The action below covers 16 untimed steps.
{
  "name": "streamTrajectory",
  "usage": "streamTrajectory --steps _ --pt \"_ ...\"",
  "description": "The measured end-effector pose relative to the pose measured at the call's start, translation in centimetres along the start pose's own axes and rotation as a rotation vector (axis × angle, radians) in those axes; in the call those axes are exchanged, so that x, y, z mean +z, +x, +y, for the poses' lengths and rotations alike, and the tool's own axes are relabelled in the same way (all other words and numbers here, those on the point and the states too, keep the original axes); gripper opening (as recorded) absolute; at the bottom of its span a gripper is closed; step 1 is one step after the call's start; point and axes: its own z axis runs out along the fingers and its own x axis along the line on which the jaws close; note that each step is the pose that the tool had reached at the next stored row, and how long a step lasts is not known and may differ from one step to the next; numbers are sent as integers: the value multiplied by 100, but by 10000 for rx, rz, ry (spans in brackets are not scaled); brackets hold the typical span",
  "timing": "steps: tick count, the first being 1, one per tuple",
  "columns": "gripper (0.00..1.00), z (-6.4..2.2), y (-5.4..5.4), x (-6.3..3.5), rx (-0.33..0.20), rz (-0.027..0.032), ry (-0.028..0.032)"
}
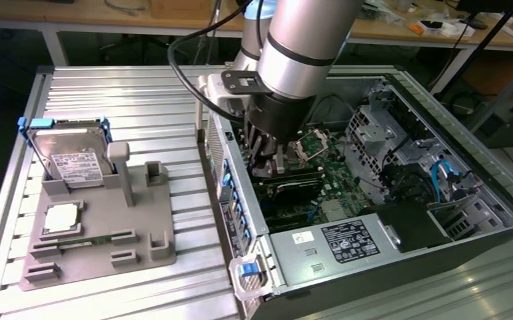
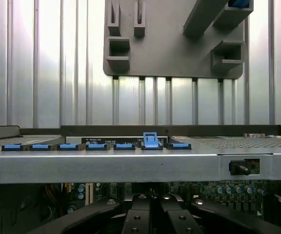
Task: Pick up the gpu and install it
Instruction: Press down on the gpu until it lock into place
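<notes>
Now, your pincer (image 1: 270, 167) sits pressed together, low inside the computer case (image 1: 470, 233) over the motherboard (image 1: 328, 170); directly beneath its tips lies a dark strip (image 1: 290, 184) -- likely the gpu, long axis running toward the exterior view's right; whether it's pinched, you can't tell.

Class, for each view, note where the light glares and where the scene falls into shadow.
Exterior view: sheen on the ribbed metal table and the arm's silver sleeve; the computer case interior sits dark around the gripper. Wrist view: bright streaks on the table slats, a lit case rim, shadow below it.
</notes>
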Motion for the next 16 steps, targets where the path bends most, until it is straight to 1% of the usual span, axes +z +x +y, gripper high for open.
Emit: streamTrajectory --steps 4,8,11,12,13,14,15,16 --pt "11 1 -2 -9 1 2 -1" --pt "11 4 -3 -37 1 1 -1" --pt "11 4 -3 -37 0 -1 1" --pt "11 -1 -2 24 1 7 -11" --pt "11 -25 -6 52 -3 -41 20" --pt "11 -125 -3 32 -2 -28 3" --pt "11 -308 -2 15 -2 -29 11" --pt "11 -422 -2 10 -2 -28 11"
